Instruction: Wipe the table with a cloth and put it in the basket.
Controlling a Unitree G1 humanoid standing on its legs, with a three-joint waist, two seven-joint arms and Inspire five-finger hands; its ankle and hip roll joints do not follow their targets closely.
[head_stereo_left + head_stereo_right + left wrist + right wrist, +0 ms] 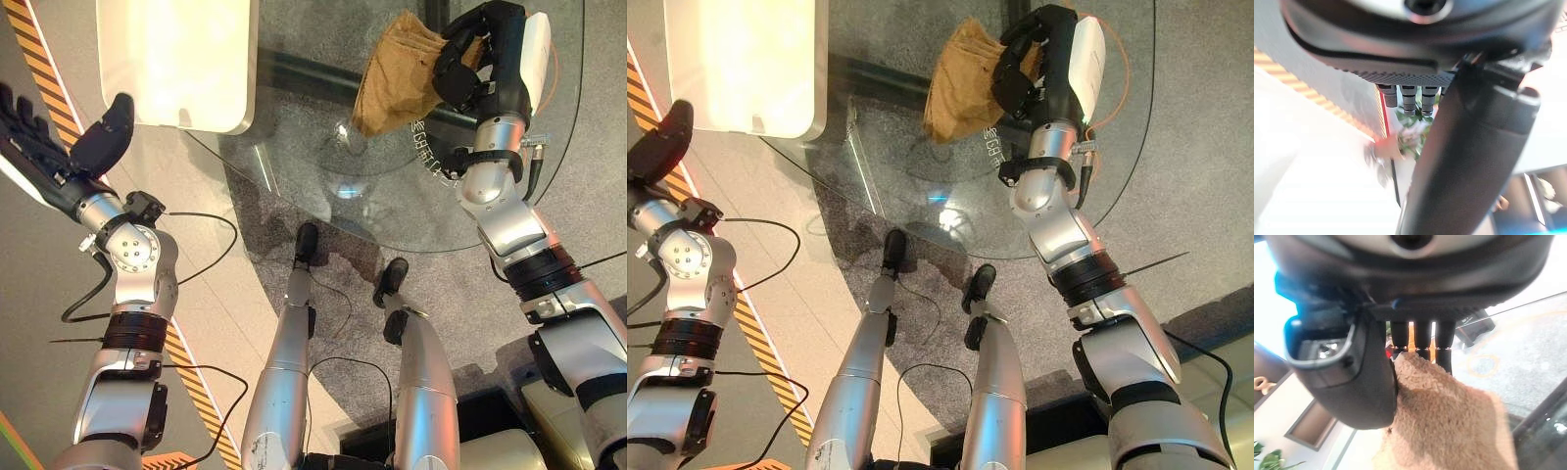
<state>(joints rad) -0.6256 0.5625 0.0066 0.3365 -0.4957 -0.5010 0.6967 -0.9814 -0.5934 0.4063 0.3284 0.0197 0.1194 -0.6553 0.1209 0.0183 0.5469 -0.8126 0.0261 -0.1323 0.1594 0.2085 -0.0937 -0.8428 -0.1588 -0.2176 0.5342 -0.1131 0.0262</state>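
Now I have the right hand (pixel 485 59) curled tight on the brown cloth (pixel 397 73), which hangs from it over the glass table (pixel 392 211). I see my left hand (pixel 59 142) off the table's left edge, fingers straight, holding nothing.

Head stereo pair looks down, sharing glass table (pixel 392 211); wrist cameras close-up.

Bright room light glares off the glass table (pixel 392 211) and the white basket (pixel 181 64), while the left wrist view blurs badly.
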